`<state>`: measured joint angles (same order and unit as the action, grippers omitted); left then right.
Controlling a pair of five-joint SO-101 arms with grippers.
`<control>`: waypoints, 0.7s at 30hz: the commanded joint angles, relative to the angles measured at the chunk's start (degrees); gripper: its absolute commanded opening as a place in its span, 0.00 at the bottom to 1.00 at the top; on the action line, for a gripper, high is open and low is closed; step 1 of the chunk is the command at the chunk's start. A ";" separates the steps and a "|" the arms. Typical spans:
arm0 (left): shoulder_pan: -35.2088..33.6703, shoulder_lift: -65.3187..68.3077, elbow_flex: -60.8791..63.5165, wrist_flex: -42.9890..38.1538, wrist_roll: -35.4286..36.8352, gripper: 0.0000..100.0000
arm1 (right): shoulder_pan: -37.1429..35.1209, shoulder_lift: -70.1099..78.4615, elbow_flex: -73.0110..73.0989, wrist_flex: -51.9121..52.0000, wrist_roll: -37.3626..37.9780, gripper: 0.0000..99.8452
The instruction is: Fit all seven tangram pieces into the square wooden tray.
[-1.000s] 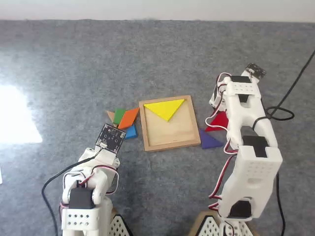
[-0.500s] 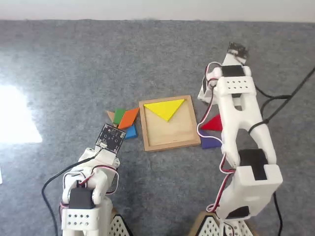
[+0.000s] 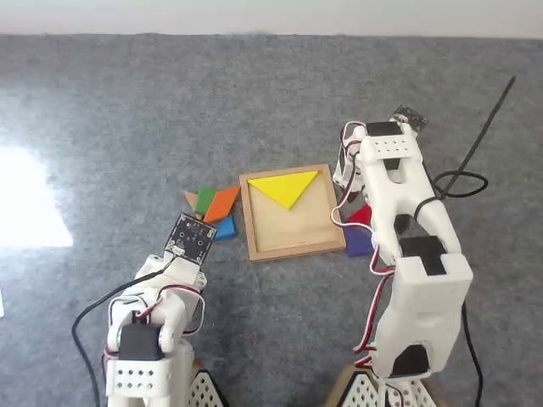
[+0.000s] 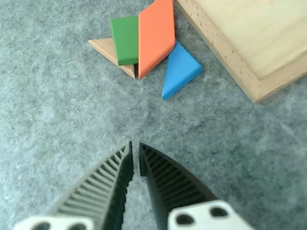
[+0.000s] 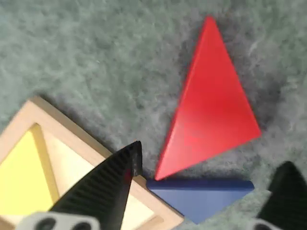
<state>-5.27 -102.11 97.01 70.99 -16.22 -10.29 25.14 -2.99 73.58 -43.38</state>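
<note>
The square wooden tray [image 3: 297, 248] holds a yellow triangle [image 3: 284, 186] in its far half. By its right edge lie a red triangle [image 5: 211, 115] and a dark blue triangle [image 5: 201, 191]. My right gripper [image 5: 211, 155] hangs open over them, one finger above the tray's rim [image 5: 72, 139], the other beyond the blue piece. Left of the tray lie an orange parallelogram [image 4: 156, 33], a green piece [image 4: 124, 38], a tan piece [image 4: 108, 50] and a blue triangle [image 4: 180, 69]. My left gripper [image 4: 134, 146] is shut and holds nothing, short of that cluster.
Grey carpet covers the table. The right arm [image 3: 390, 170] stands over the red triangle [image 3: 361, 214] in the high view, with its black cable [image 3: 475, 182] trailing to the right. The left arm [image 3: 191, 237] sits near the front, left of the tray.
The right arm has swung left towards the tray's right edge and now covers more of the red triangle. The red triangle has shifted slightly towards the tray. The left arm and the pieces left of the tray have stayed put.
</note>
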 commanded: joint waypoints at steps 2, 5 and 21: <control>-0.26 0.35 -0.48 0.35 0.35 0.02 | 1.54 2.77 -6.77 -0.48 0.35 0.33; -0.26 0.35 -0.48 0.35 0.35 0.02 | 4.35 3.65 -7.21 -0.22 -1.76 0.33; -0.26 0.35 -0.48 0.35 0.35 0.02 | 6.64 6.37 -5.80 -0.75 1.67 0.33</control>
<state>-5.27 -102.11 97.01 70.99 -16.22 -3.69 30.42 -7.30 73.93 -43.03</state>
